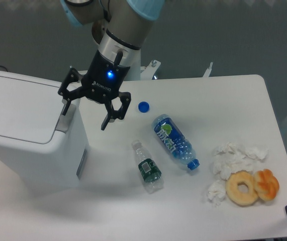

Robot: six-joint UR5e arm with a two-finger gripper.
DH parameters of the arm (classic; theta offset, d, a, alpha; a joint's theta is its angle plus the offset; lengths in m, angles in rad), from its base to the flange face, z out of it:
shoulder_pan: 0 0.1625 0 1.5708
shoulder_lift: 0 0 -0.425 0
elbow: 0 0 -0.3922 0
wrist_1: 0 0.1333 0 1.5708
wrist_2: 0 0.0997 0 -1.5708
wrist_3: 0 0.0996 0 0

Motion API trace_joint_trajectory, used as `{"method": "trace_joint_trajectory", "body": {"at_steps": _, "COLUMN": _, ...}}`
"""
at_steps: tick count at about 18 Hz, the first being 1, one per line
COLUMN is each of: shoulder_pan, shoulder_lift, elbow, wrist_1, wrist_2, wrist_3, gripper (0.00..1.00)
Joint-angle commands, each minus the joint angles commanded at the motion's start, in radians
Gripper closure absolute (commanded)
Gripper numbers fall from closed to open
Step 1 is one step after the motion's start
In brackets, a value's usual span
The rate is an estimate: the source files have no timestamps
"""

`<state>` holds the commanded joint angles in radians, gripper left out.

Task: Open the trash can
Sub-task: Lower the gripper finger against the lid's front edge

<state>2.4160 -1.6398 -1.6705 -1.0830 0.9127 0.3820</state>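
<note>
The table (pixel 223 95) carries it all, and the bin (pixel 25 133) sits at its left end, lid flat and closed, grey tab (pixel 67 117) on its right edge. The gripper (pixel 84 117) hangs at the bin's right side with its fingers spread wide apart, one finger just over the tab, the other out over the table. Right of the bin lies a blue-label bottle (pixel 174 142), a smaller green-label bottle (pixel 147 167) nearer the bin, tissues (pixel 231 160) and two pastries (pixel 251 187) far right, a blue cap (pixel 143 106) up beside the gripper.
</note>
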Motion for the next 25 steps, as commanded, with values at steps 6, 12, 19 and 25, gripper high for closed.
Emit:
{"method": "trace_joint_trajectory", "body": {"at_steps": 6, "shoulder_pan": 0.000, "shoulder_lift": -0.014, "elbow": 0.005, "wrist_1": -0.002, "wrist_2": 0.002, "wrist_3": 0.000, "gripper": 0.00}}
{"method": "trace_joint_trajectory", "body": {"at_steps": 12, "shoulder_pan": 0.000, "shoulder_lift": -0.020, "elbow": 0.005, "wrist_1": 0.000, "wrist_2": 0.003, "wrist_3": 0.002, "gripper": 0.00}}
{"method": "trace_joint_trajectory", "body": {"at_steps": 19, "shoulder_pan": 0.000, "shoulder_lift": -0.026, "elbow": 0.000, "wrist_1": 0.000, "wrist_2": 0.003, "wrist_3": 0.003, "gripper": 0.00}}
{"method": "trace_joint_trajectory", "body": {"at_steps": 25, "shoulder_pan": 0.000, "shoulder_lift": -0.031, "elbow": -0.002, "wrist_1": 0.002, "wrist_2": 0.003, "wrist_3": 0.002, "gripper": 0.00}}
